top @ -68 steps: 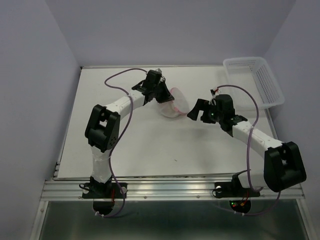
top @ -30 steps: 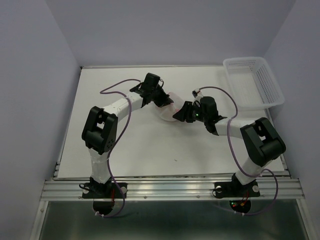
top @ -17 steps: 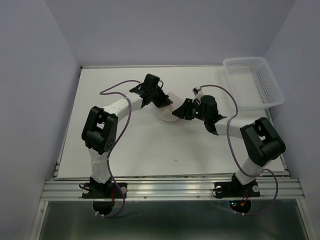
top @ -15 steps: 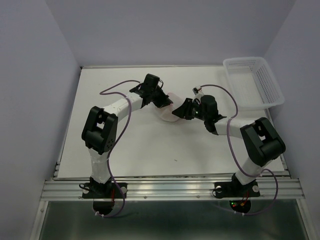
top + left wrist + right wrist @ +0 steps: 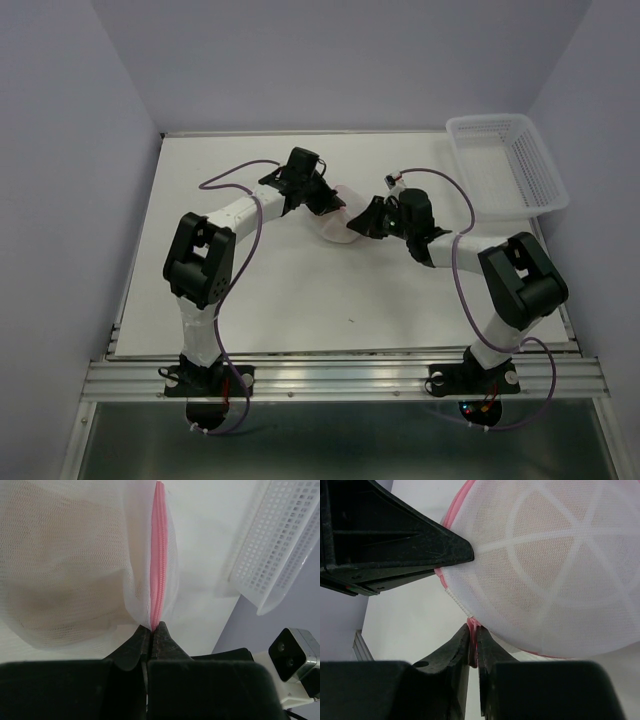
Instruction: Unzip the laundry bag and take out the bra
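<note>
Bag position: laundry bag sits on the table just above the middle of the top view, between the two arms.
Contents: bra shows as a beige shape through the mesh, so it is inside the bag.
Left gripper: clamped together on the bag's rim, right where the pink zipper runs into the jaws.
Right gripper: pinched on a small pink tab at the rim's lower left edge, probably the zip pull.
Handling: the mesh looks light and thin, with white ribs that give it some stiffness of its own. It will likely stretch and follow a pull unless the other gripper anchors it.
Best hold: the zipper tape and tab, as they are firmer than the netting; bare mesh would slip or snag.
Bra handling: soft padded cups, easy to squash, probably best taken by an edge once the mouth gapes.
Clearance: the grippers are nearly touching across the bag, so room between them is tight.
Open room: bare tabletop lies below and left of the bag in the top view. The basket stands well apart at upper right.
</note>
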Robot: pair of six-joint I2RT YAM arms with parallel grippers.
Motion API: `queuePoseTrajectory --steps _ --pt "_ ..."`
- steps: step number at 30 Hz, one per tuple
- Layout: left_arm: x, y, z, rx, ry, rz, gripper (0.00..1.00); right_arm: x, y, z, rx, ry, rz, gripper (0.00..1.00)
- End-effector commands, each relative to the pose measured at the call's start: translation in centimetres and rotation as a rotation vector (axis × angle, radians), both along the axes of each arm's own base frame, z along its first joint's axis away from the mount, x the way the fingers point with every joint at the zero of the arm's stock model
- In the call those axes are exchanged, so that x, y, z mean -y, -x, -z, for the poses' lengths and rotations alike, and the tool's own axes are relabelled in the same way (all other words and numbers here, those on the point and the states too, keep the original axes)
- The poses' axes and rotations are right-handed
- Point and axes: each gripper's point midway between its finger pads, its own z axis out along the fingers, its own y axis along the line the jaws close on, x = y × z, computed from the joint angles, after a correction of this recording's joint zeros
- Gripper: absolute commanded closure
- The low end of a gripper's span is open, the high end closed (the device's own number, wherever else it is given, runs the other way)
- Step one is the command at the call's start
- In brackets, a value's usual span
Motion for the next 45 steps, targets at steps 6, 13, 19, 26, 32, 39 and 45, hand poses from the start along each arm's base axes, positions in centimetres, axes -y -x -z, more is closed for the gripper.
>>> queuePoseTrajectory --steps 6,13,19,26,32,39,45 --pt "-0.3 0.4 -1.9 0.023 0.021 0.019 1.00 -0.2 -1.3 -1.5 0.083 0.036 0.001 0.97" --pt "-2.1 -0.8 -2.4 0.041 0.012 -0.006 1.00 1.1 -0.9 0.5 0.066 0.142 0.015 0.99" --pt "-4.0 -2.1 -2.8 0.064 -0.005 -0.008 1.00 2.3 -0.6 2.0 0.054 0.224 0.030 0.99" --pt "-6.0 -3.3 -2.2 0.107 -0.085 0.111 1.00 3.9 0.3 2.9 0.039 0.267 0.028 0.99" --pt "-6.9 -4.5 -2.5 0.187 -0.203 0.231 1.00 4.9 1.8 4.0 -0.003 0.300 -0.039 0.99" --pt "-5.9 -5.2 -4.3 0.299 -0.235 0.320 1.00 2.9 3.0 2.2 0.024 0.256 -0.212 0.99" --pt "-2.8 -4.4 -6.2 0.442 -0.283 0.489 1.00 1.7 3.9 1.3 0.021 0.244 -0.348 0.98"
